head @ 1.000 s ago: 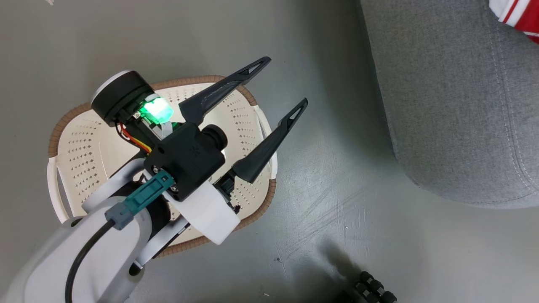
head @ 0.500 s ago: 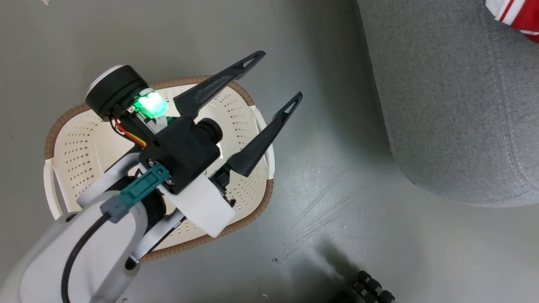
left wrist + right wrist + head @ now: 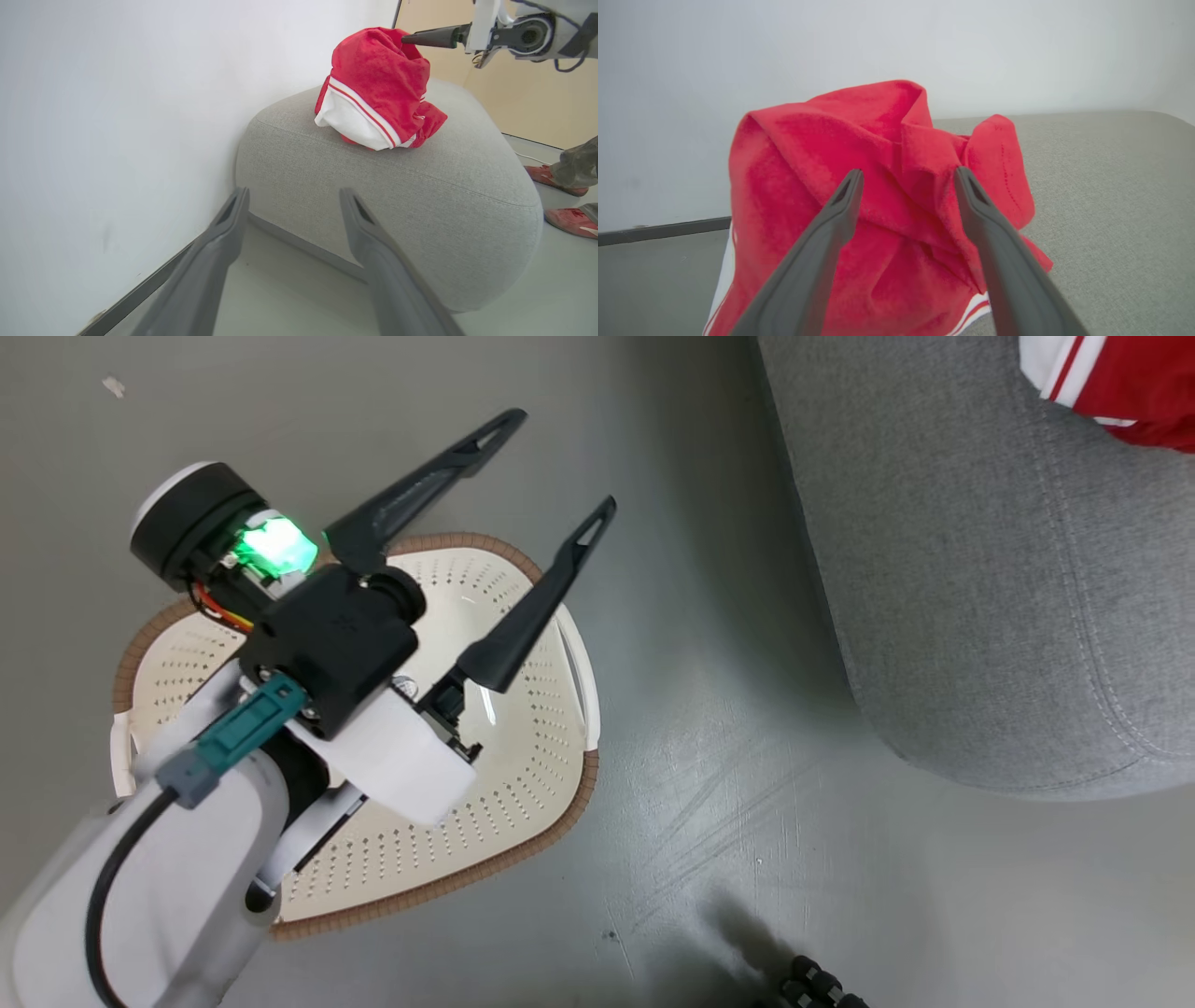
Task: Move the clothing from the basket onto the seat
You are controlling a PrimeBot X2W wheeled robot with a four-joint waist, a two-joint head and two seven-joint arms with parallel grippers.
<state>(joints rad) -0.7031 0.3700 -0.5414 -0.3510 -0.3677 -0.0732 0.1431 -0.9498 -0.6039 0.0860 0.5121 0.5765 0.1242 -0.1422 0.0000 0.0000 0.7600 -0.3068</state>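
**Head and wrist views.** The left gripper (image 3: 558,462), fingers spread wide and holding nothing, has shifted across the cream-white perforated plastic basket with a brown woven rim (image 3: 523,756) towards its far rim since a second ago. The head camera has also moved, bringing more of the clothing into view. No garment shows in the visible part of the basket. The bright red soft clothing with white stripe trim (image 3: 378,88) sits heaped on the large grey fabric sofa (image 3: 420,196). The right gripper (image 3: 908,172) is at the heap's top, fingers apart, with no fold visibly pinched. The transfer appears essentially complete, and the arms probably need only withdraw.
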